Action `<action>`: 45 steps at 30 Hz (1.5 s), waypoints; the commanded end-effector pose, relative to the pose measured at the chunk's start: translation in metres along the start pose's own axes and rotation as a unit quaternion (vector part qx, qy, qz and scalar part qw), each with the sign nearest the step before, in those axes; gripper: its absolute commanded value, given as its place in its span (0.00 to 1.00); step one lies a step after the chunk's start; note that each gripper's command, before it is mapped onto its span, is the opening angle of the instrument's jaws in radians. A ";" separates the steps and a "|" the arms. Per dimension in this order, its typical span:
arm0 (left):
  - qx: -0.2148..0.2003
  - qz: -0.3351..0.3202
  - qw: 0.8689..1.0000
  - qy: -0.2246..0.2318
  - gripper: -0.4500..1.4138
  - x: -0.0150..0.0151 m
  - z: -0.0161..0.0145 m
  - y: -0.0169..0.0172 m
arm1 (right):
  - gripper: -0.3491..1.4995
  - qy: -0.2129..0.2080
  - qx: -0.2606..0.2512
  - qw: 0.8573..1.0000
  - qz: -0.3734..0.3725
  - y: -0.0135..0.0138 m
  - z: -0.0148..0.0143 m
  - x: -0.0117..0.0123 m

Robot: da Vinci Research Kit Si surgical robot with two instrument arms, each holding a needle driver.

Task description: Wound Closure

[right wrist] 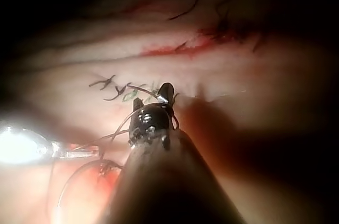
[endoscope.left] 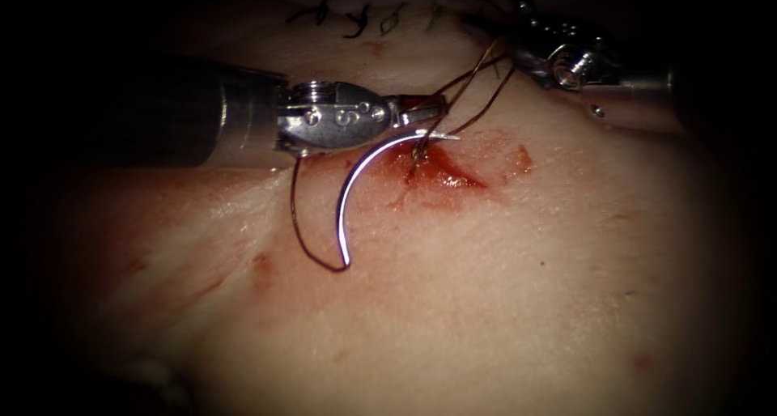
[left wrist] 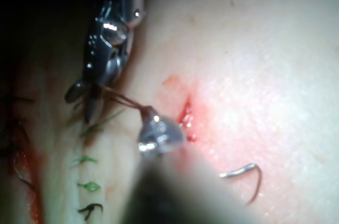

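Steel needle (endoscope.left: 356, 185) loose beside left tool (endoscope.left: 421, 112), fingers clenched on thread at the cut (endoscope.left: 441, 169); body curving free over tissue (endoscope.left: 486, 303), left of cut. Thread (endoscope.left: 303, 238) trailing from swaged end. Right tool (endoscope.left: 494, 23) open, thread looped around its jaws.

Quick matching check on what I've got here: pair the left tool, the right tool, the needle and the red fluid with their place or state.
1 left tool
2 right tool
3 needle
4 red fluid

a pooled at the cut
b shut on the thread
c lies curved outside the tissue, thread trailing from its end
d has thread at its jaws

Pairs: 1-b, 2-d, 3-c, 4-a
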 end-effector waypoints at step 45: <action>0.021 0.010 1.000 -0.016 0.00 -0.0048 -0.0020 -0.0019 | 0.00 -0.008 0.087 0.993 -0.073 -0.0065 -0.0026 -0.0056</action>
